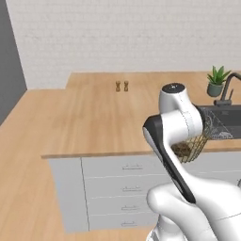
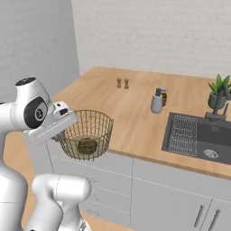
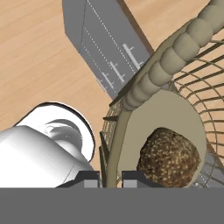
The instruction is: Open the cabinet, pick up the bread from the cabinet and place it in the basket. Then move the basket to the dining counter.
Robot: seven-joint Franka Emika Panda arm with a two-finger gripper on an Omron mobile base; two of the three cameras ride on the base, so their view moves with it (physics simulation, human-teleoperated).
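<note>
The broad light-wood dining counter (image 2: 135,113) over pale grey drawer fronts runs long from my near side toward the white brick wall, with a dark sink (image 2: 198,135) let into it on my right. At its near edge sits or hangs the round tan open-mesh wire basket (image 2: 88,133), upright, mouth up, tapering to a beige solid base; I cannot tell whether the base touches the wood or overhangs the drawers. My gripper (image 3: 110,177) is clamped shut on the basket's wall just under the thick rim, one finger inside the mesh and one outside. The small round lumpy dark-brown bread loaf (image 3: 168,157) lies on the basket's base, too round to show a long axis. Farther along stand a grey soap dispenser (image 2: 156,101), a potted plant (image 2: 218,94) and two small shakers (image 2: 122,83).
</note>
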